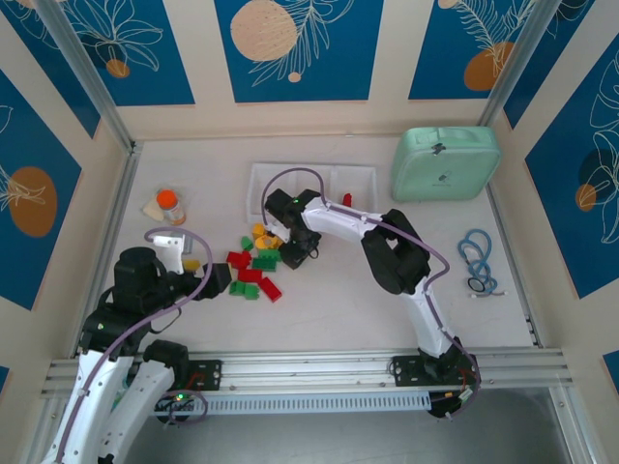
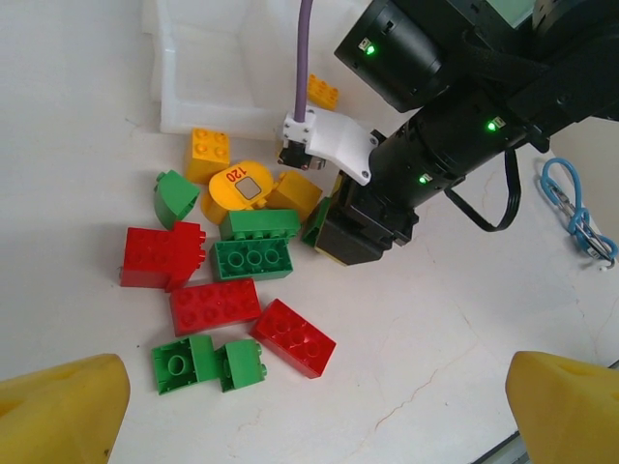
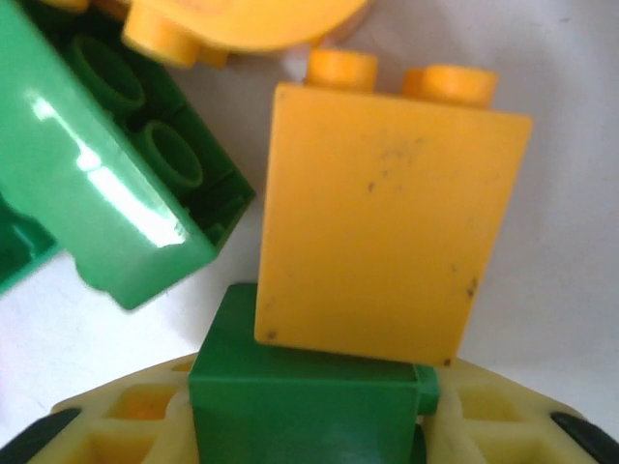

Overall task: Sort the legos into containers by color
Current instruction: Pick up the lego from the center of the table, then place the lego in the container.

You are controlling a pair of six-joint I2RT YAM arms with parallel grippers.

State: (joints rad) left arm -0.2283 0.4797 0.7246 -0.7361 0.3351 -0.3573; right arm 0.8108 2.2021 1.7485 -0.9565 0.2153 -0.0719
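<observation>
The legos lie in a loose heap in front of the white tray (image 1: 266, 174), among them red bricks (image 2: 218, 304), green bricks (image 2: 253, 259) and yellow ones (image 2: 208, 155). One yellow brick (image 2: 322, 92) and a red one (image 1: 346, 200) lie inside the tray. My right gripper (image 1: 293, 253) is down at the heap's right side, shut on a green lego (image 3: 305, 406) with a yellow brick (image 3: 382, 222) leaning against it. My left gripper (image 1: 218, 280) hovers left of the heap, its yellow fingers (image 2: 63, 406) wide open and holding nothing.
A mint-green case (image 1: 445, 162) stands at the back right. An orange-capped bottle (image 1: 171, 205) sits at the left. A blue looped cord (image 1: 479, 261) lies at the right. A wall frame borders the table on three sides.
</observation>
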